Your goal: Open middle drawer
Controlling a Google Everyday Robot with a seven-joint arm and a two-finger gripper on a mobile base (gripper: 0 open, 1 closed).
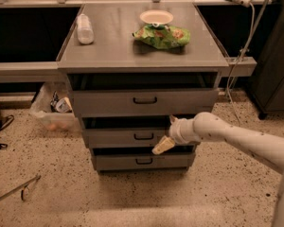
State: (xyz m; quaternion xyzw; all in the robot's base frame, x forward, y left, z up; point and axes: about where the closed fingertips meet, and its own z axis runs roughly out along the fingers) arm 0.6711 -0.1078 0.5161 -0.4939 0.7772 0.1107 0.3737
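The grey cabinet has three drawers stacked one above the other. The middle drawer (118, 138) has a small black handle (143, 136) centred on its front, and it stands slightly out, with a dark gap above it. The taller top drawer (104, 103) sticks out further. The short bottom drawer (113, 162) is set further back. My gripper (163, 145), cream-tipped on a white arm (227, 135) coming from the right, is at the lower edge of the middle drawer's front, just right of and below the handle.
On the cabinet top (113, 51) stand a white bottle (84, 29), a white bowl (156, 17) and a green snack bag (162, 36). A plastic bin (49, 115) sits on the floor to the left. A dark cabinet (274, 79) and a hanging cable (241, 51) are to the right. A metal tool (16, 189) lies on the floor.
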